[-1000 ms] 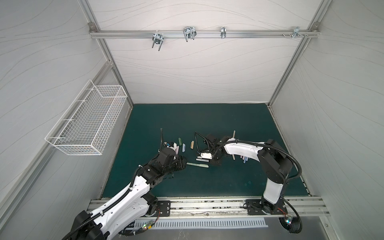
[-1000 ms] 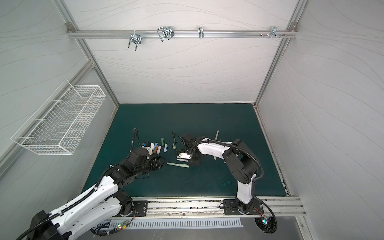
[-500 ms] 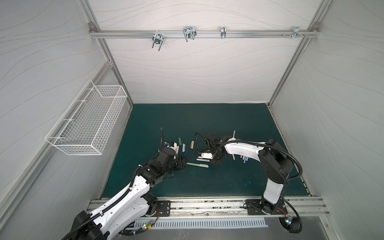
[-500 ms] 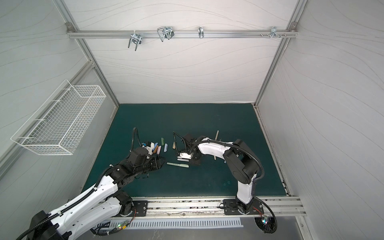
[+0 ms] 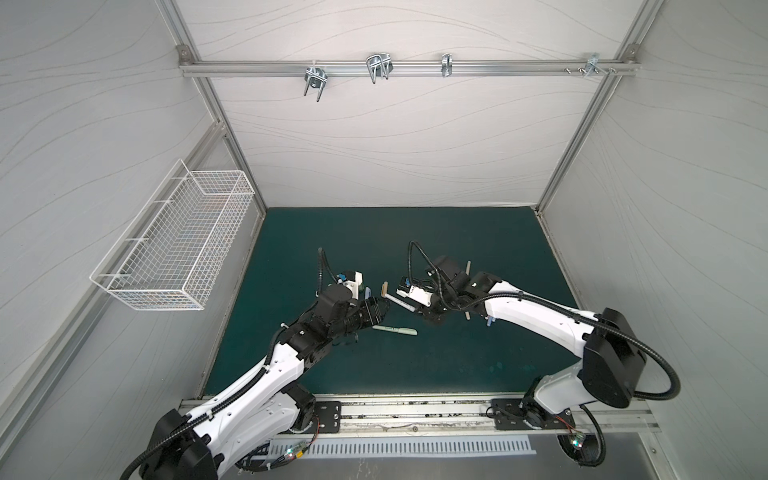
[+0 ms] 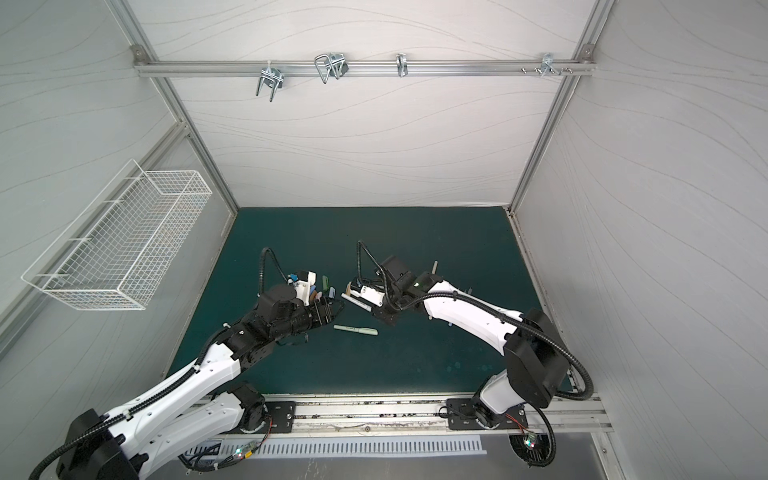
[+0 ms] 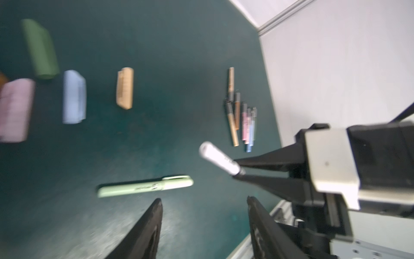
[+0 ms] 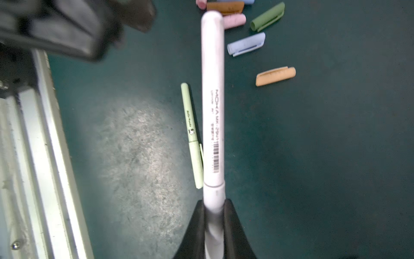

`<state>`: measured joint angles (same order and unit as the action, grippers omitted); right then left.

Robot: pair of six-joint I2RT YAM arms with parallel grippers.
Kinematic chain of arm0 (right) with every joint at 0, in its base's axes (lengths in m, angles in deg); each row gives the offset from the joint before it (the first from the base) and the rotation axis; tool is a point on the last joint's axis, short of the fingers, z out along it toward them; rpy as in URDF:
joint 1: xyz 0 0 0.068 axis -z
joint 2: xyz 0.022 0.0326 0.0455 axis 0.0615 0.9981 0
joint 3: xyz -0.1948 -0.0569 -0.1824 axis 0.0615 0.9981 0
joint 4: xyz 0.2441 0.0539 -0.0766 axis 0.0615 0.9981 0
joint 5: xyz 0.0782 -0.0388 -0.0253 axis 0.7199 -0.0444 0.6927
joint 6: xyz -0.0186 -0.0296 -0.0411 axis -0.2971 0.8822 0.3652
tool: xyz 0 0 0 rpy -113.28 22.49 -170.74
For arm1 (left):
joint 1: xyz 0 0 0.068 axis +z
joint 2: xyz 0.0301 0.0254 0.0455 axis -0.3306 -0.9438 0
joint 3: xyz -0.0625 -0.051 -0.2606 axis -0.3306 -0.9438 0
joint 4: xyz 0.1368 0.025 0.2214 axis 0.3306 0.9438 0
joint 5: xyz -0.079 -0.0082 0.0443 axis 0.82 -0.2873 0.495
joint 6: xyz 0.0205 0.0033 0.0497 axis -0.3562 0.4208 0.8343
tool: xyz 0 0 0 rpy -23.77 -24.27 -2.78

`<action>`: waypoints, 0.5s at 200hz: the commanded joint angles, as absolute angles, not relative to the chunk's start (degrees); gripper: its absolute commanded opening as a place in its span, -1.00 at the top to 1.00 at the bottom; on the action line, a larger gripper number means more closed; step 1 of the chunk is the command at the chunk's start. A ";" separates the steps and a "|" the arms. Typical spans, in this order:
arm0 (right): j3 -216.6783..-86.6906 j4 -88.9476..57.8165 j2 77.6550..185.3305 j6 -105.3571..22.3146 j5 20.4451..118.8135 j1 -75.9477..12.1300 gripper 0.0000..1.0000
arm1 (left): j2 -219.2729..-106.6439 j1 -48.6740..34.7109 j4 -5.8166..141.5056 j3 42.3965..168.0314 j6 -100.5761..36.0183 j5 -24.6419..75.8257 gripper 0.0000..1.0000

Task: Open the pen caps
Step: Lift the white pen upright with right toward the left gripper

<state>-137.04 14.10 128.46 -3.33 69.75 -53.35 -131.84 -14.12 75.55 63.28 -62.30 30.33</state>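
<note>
White pen (image 8: 212,101) is clenched cap-end in right end effector (image 8: 214,203), barrel pointed at the released, nearby left end effector (image 7: 203,200).

From high over the front rail (image 5: 415,409), both top views tilt steeply down toward the back wall (image 5: 395,145) at twelve o'clock, sharing almost everything; the green mat (image 5: 415,365) spreads from centre to six o'clock. Both wrist cameras sit low and close over that mat, roughly facing each other, both catching the white pen (image 8: 212,101) and the light green pen (image 7: 143,186)
</note>
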 commanded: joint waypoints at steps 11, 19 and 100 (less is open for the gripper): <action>-137.09 12.35 126.27 -8.34 75.25 -54.76 0.88 | -132.74 -14.02 63.56 62.83 -67.57 34.02 -0.18; -136.95 11.98 125.73 -8.85 75.80 -55.09 0.88 | -132.92 -14.08 63.13 62.94 -67.77 33.80 -0.14; -135.02 8.50 122.43 -12.25 77.67 -55.56 0.93 | -135.83 -14.01 63.11 63.32 -68.14 32.33 0.55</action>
